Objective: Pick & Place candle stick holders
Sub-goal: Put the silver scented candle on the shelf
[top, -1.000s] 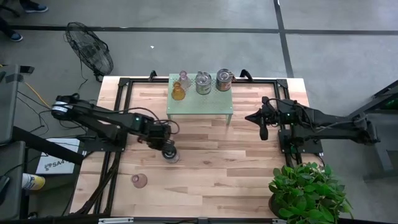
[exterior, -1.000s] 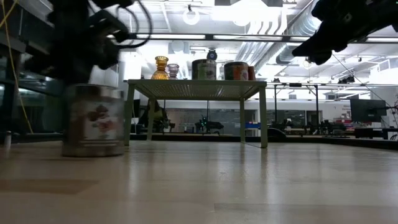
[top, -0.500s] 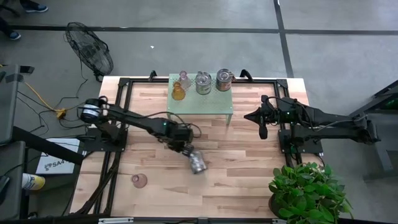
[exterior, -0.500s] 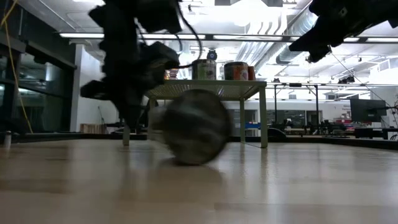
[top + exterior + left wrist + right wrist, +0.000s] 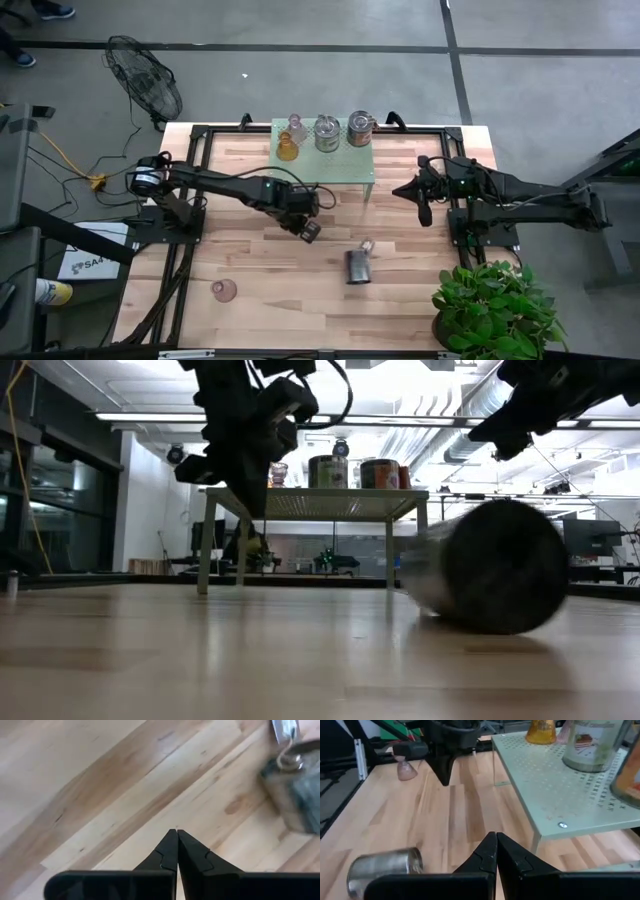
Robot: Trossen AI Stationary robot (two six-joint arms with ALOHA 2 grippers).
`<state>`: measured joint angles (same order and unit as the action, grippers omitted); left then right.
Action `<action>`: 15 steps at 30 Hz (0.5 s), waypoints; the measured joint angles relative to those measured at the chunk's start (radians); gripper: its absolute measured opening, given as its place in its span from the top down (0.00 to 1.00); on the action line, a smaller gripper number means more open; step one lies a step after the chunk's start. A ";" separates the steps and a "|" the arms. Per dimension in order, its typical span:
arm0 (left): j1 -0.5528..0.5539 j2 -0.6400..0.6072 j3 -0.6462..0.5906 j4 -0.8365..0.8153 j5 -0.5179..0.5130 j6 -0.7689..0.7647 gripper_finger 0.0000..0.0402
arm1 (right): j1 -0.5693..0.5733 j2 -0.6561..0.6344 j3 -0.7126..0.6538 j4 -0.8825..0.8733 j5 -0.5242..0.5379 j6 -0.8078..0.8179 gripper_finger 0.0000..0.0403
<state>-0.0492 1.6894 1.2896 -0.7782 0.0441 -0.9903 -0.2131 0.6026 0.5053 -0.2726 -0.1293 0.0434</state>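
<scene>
Wooden counter (image 5: 400,300), left to right: a pinkish glass holder (image 5: 224,291) stands alone near the front left edge; left gripper (image 5: 309,230) hangs over the middle, fingers pressed together, empty. Just right of it a silvery metal can (image 5: 356,266) lies on its side, apart from both grippers. On the pale green stand (image 5: 322,165) behind sit two more holders (image 5: 326,132) and two metal cans; right gripper (image 5: 424,212) waits at right, fingers pressed together.
</scene>
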 joint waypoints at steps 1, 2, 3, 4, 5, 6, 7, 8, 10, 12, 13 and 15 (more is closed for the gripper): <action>0.000 0.000 0.000 0.000 -0.001 0.000 1.00 | 0.000 0.000 0.000 0.000 -0.003 0.009 1.00; 0.001 0.000 0.000 -0.003 -0.001 0.000 1.00 | 0.000 0.000 0.000 0.000 -0.004 0.040 1.00; 0.003 0.000 0.000 -0.006 -0.001 0.000 1.00 | 0.000 0.000 0.000 0.000 -0.001 0.090 1.00; 0.004 0.000 0.000 -0.008 -0.002 0.000 1.00 | 0.000 0.000 0.000 0.000 0.007 0.153 1.00; 0.004 0.000 0.000 -0.009 -0.003 0.000 1.00 | -0.001 0.000 0.000 -0.001 0.008 0.227 1.00; 0.004 0.000 0.000 -0.011 -0.007 0.000 1.00 | -0.001 0.000 0.000 -0.002 0.006 0.306 1.00; 0.004 0.000 0.000 -0.015 -0.017 0.000 1.00 | -0.001 0.000 0.000 -0.004 0.003 0.375 1.00; 0.004 0.000 0.000 -0.017 -0.026 -0.001 1.00 | -0.001 0.000 0.000 -0.005 0.002 0.418 1.00; 0.004 -0.009 0.000 -0.016 -0.044 0.000 1.00 | -0.001 0.000 0.000 -0.007 -0.016 0.446 1.00; 0.004 -0.019 0.000 -0.016 -0.064 0.015 1.00 | -0.001 0.000 0.000 -0.007 -0.040 0.454 1.00; 0.004 -0.023 0.000 -0.022 -0.079 0.025 1.00 | 0.000 0.000 0.000 -0.008 -0.048 0.473 1.00; 0.004 -0.035 0.000 -0.039 -0.113 0.044 1.00 | 0.000 0.010 0.018 -0.062 -0.043 0.517 1.00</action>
<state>-0.0452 1.6548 1.2892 -0.8177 -0.0692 -0.9467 -0.2131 0.6124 0.5232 -0.3348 -0.1723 0.5600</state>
